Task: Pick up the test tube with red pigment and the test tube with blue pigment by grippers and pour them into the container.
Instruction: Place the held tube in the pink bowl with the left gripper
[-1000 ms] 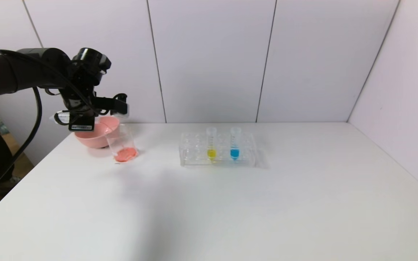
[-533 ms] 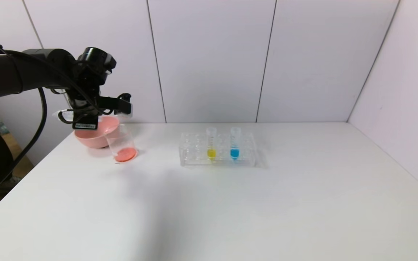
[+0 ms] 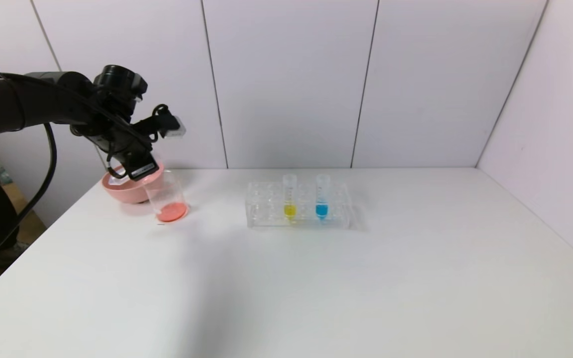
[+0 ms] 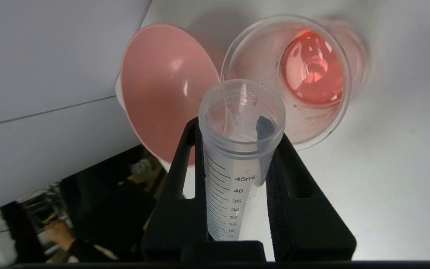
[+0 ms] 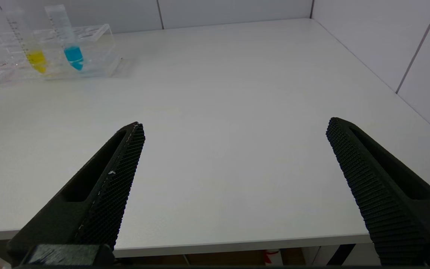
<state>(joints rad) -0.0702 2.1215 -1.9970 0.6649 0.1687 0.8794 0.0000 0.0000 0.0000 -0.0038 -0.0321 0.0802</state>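
on my head view the white table (image 3: 316,278) fills the lower half of the frame, with pale wall panels behind it. my left arm (image 3: 28,102) reaches in from the left edge, upper left of the frame, its wrist hanging over the far left corner of the table. the clear tube rack (image 3: 298,205) sits a little below the middle of the frame. the pink bowl (image 3: 127,188) is at the left, under the wrist, and the container (image 3: 166,195) stands just beside it on its right, apparently touching, with a thin pool of red liquid on its bottom.

in the rack i see 2 tubes standing upright: the yellow-liquid tube (image 3: 290,197) on the left and the test tube with blue pigment (image 3: 322,196) just right of it, with an empty hole between them.

on the left wrist view, the left gripper (image 4: 237,164) is clamped around the test tube with red pigment (image 4: 237,149), 1 black finger on each side of the graduated wall. the tube looks drained, only clear plastic showing, and its open mouth sits in front of the container's rim and the bowl.

on the right wrist view, the right gripper (image 5: 233,149) has its fingers spread wide apart with nothing between them, low at the near edge of the table, the rack in the upper left of that frame.
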